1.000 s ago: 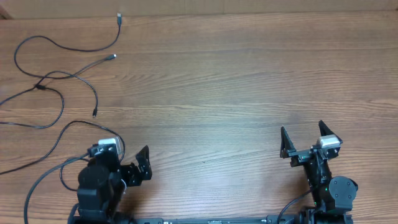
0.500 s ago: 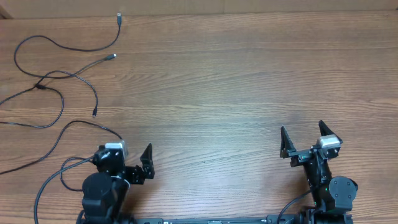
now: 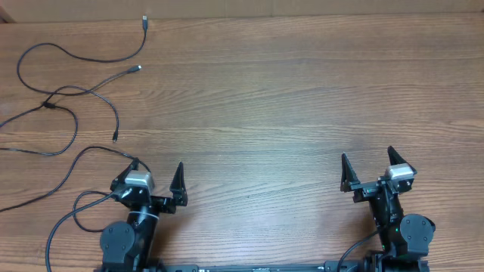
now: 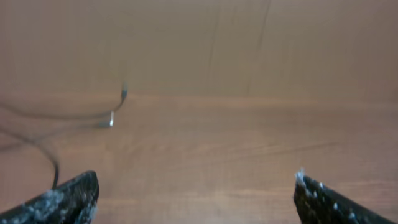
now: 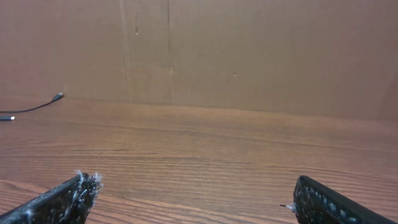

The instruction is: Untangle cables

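The cables (image 3: 47, 103) lie as loose black strands at the table's far left, crossing in a small knot. Their plug ends (image 3: 144, 20) are spread toward the back. My left gripper (image 3: 157, 163) is at the near left, open and empty, pointing up the table with the strands beyond it. The left wrist view is blurred and shows a silvery plug (image 4: 112, 118) far ahead of the open left gripper (image 4: 196, 180). My right gripper (image 3: 367, 153) stands open and empty at the near right. From the right gripper (image 5: 194, 182), two cable ends show far off to the left.
The wooden table (image 3: 287, 98) ends at a brown cardboard wall (image 5: 249, 50) along the back. A thicker black wire (image 3: 83, 155) loops from the left arm across the near-left table, close to the loose strands.
The left arm has levelled out: its gripper was tipped more downward and now points straight up the table. The right arm and the cables have not moved.
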Controlling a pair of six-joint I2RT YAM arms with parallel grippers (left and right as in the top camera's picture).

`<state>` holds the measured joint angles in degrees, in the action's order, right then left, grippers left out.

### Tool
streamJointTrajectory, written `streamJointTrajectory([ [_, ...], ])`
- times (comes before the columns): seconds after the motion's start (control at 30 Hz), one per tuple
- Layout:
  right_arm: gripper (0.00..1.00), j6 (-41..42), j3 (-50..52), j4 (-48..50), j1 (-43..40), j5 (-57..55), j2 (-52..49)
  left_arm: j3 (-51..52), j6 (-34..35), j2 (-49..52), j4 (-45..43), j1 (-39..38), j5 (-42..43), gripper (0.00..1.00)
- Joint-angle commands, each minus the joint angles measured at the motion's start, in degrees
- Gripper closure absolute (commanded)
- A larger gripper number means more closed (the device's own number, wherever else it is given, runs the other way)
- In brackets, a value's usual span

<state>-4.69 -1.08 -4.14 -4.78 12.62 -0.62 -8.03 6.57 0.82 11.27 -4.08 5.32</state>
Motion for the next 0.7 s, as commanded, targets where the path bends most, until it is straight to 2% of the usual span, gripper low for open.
streamJointTrajectory([
  [0.0, 0.0, 0.3, 0.6, 0.3, 0.3, -0.6, 0.5, 5.0, -3.4, -0.6, -7.8, 0.4, 1.8, 0.0],
  [0.07, 0.0, 0.3, 0.6, 0.3, 0.3, -0.6, 0.5, 7.5, -3.4, -0.6, -12.5, 0.4, 1.8, 0.0],
  [0.2, 0.0, 0.3, 0.6, 0.3, 0.3, -0.6, 0.5, 7.8, -5.2, -0.6, -12.9, 0.4, 0.3, 0.0],
  [0.37, 0.0, 0.3, 0.6, 0.3, 0.3, -0.6, 0.5, 7.8, -6.6, -0.6, -7.3, 0.4, -3.0, 0.01],
  [0.67, 0.0, 0.3, 0.6, 0.3, 0.3, -0.6, 0.4, 7.8, -6.6, -0.6, -6.8, 1.9, -3.4, 0.01],
])
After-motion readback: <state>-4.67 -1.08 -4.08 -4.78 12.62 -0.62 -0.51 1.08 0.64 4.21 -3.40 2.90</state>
